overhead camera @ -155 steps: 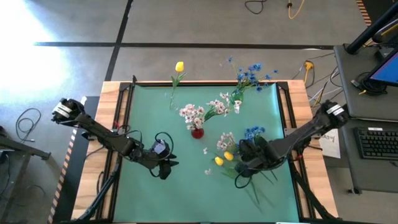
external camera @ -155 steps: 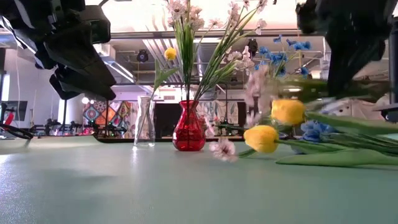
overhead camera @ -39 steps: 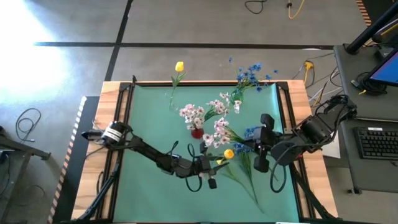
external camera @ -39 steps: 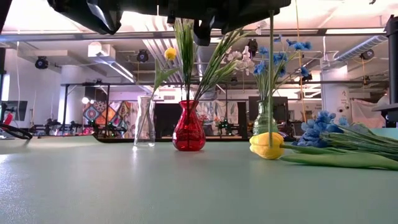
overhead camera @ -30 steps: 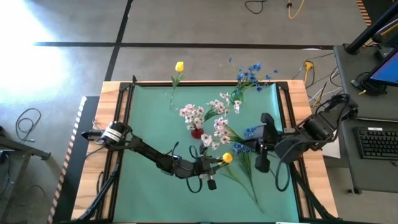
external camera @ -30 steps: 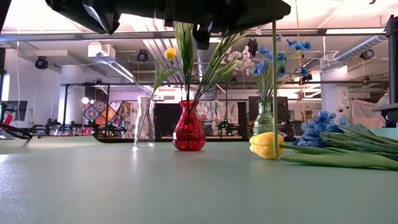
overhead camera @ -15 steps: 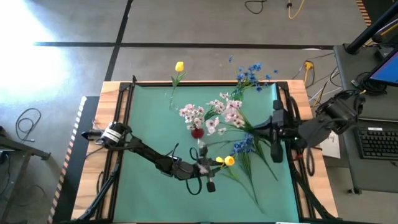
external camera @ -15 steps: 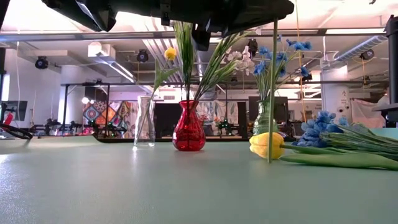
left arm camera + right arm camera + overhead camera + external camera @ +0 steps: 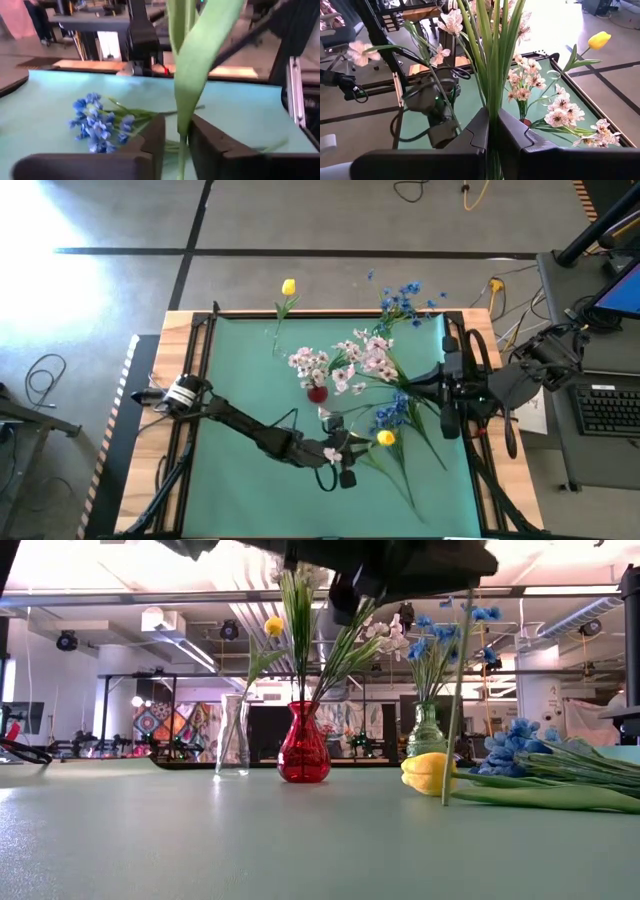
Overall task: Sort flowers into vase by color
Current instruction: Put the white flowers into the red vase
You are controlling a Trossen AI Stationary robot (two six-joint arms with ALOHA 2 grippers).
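Red vase, yellow tulip

Three vases stand in a row toward the table's far edge (loose flowers lie nearer, right of centre).

In the low view, the top edge cuts off the dark arm, but its pincer shows there. The pink-white flowers in the red vase run off the top too. In the left wrist view, the green stem between the fingers is blurry and its flower is out of the picture. A person far back is cut off.
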